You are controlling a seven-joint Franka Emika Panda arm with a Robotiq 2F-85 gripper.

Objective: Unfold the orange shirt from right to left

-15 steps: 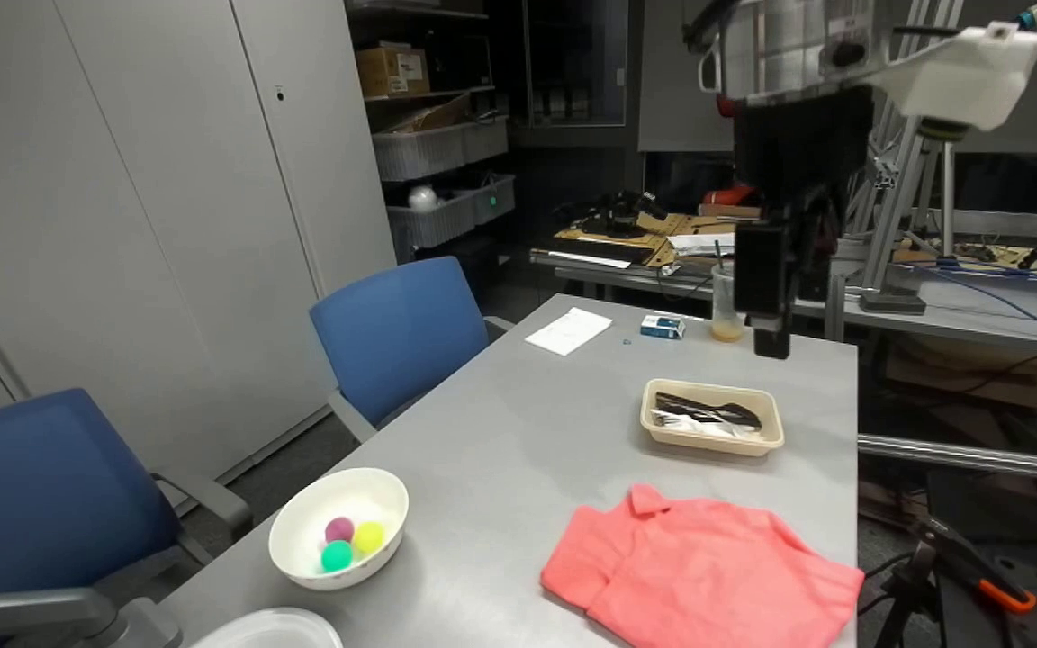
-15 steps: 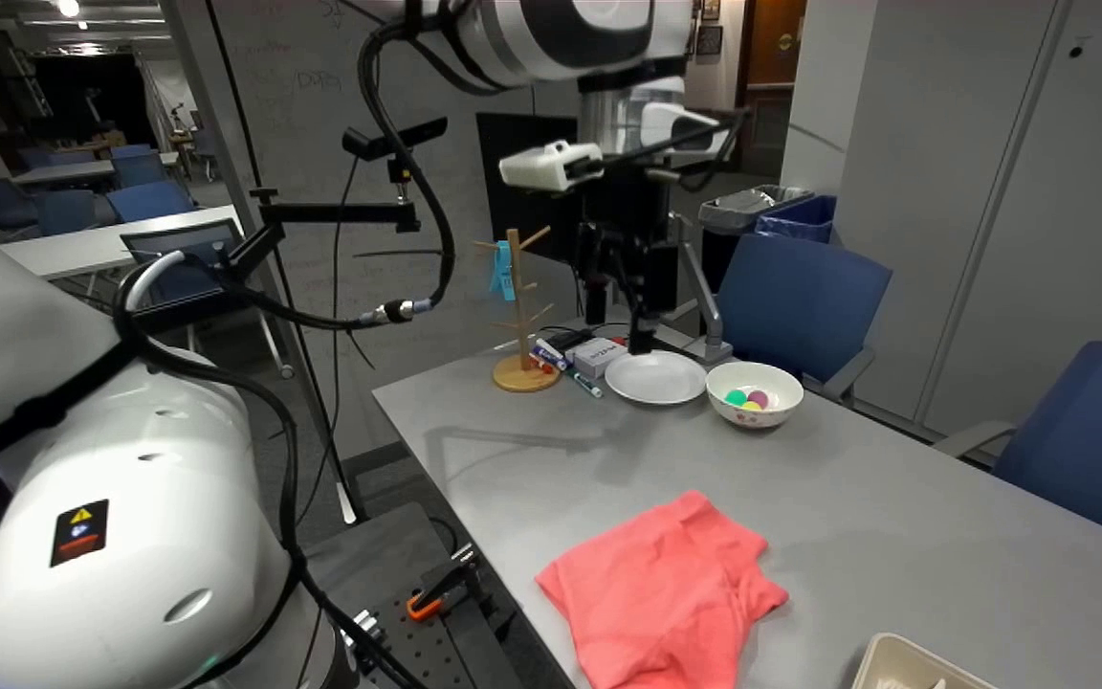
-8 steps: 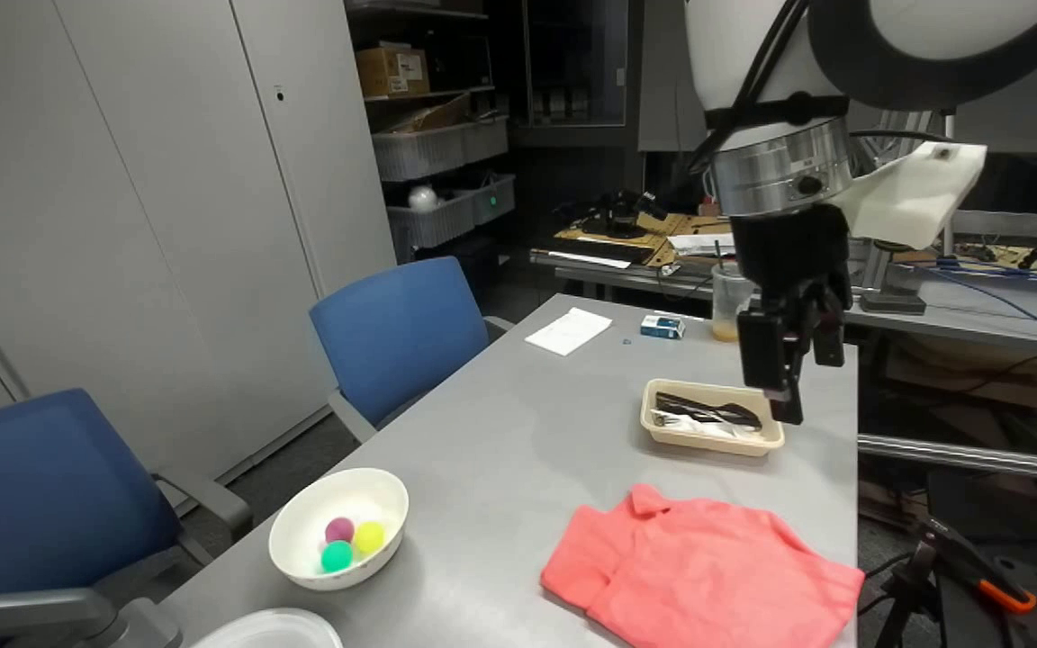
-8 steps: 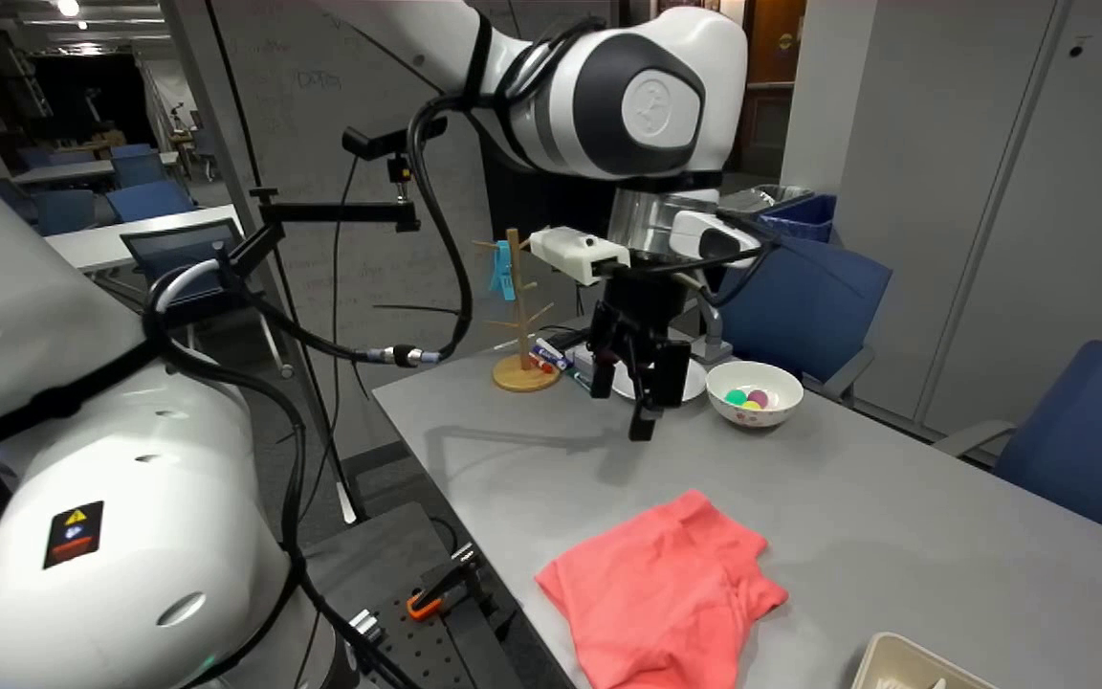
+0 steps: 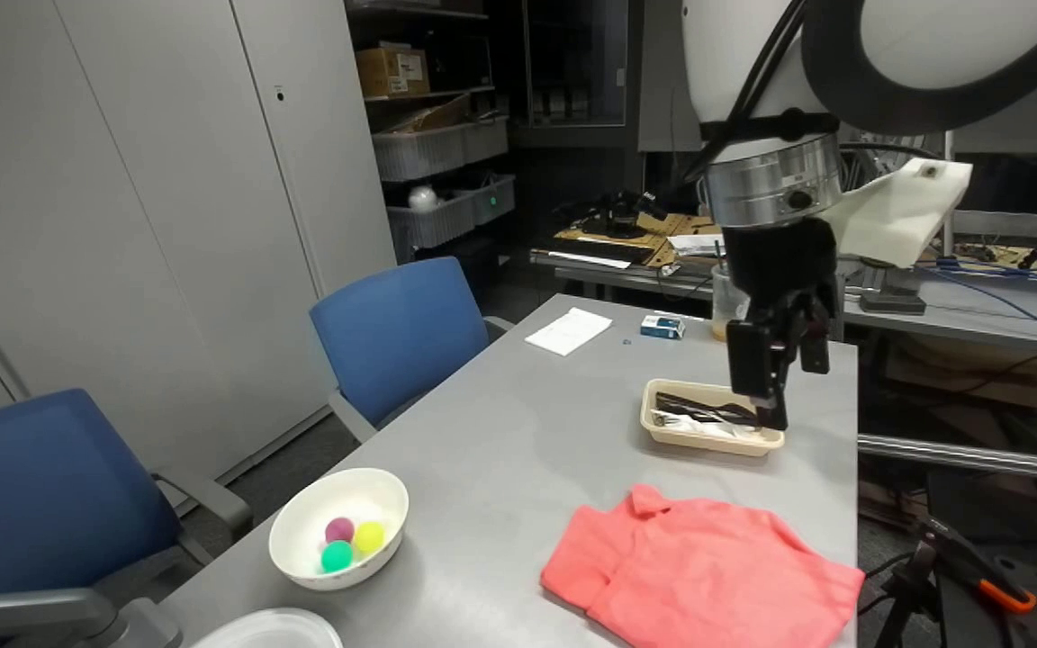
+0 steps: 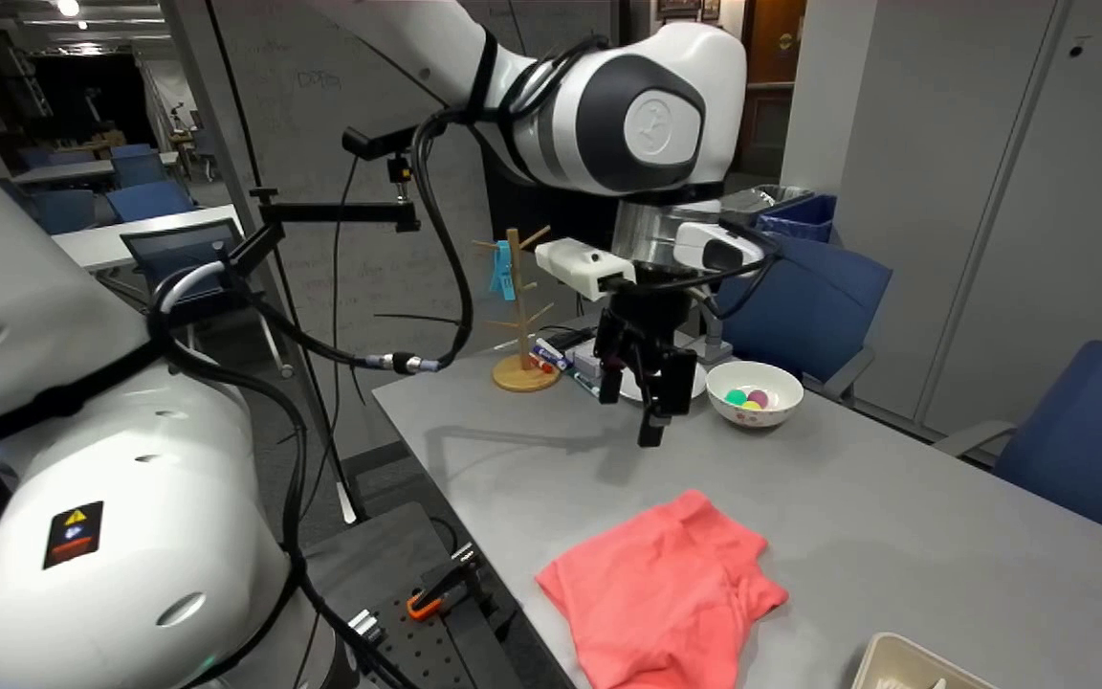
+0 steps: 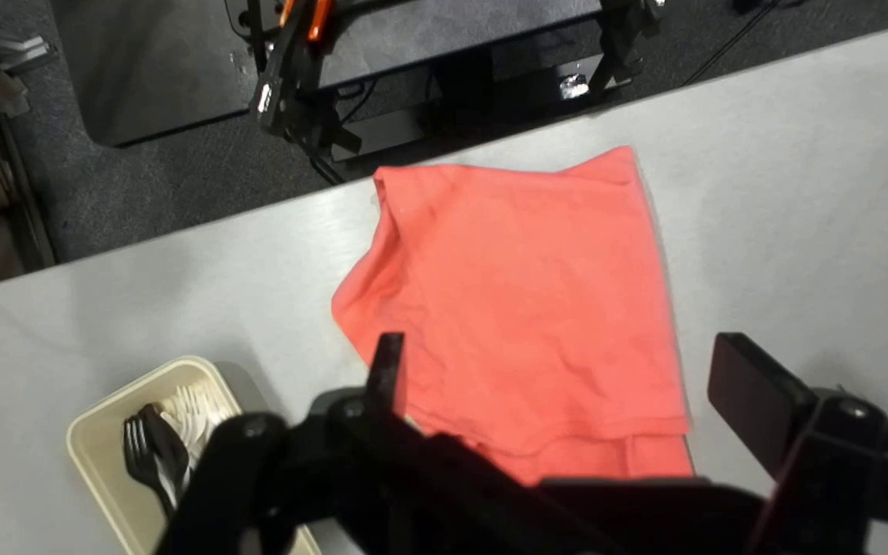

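Note:
The orange shirt lies folded and wrinkled on the grey table in both exterior views (image 5: 707, 576) (image 6: 666, 593), close to the table's edge. In the wrist view the shirt (image 7: 521, 277) shows as a rough square, with a hem line and a second layer sticking out at its lower side. My gripper (image 5: 793, 393) (image 6: 631, 413) points down, well above the table. In the wrist view the gripper (image 7: 556, 362) is open, its fingers wide apart with nothing between them. The lower part of the shirt is hidden behind the gripper there.
A beige tray (image 5: 649, 432) with cutlery stands beside the shirt. A white bowl (image 5: 298, 504) with coloured balls and a white plate (image 5: 275, 630) stand on the table. A wooden stand (image 6: 524, 378) with a blue clip is near the far corner. Blue chairs (image 5: 401, 333) line one side.
My gripper has come down toward the table over the last second, mostly in the first half, and shifted slightly sideways since. The shirt has not moved.

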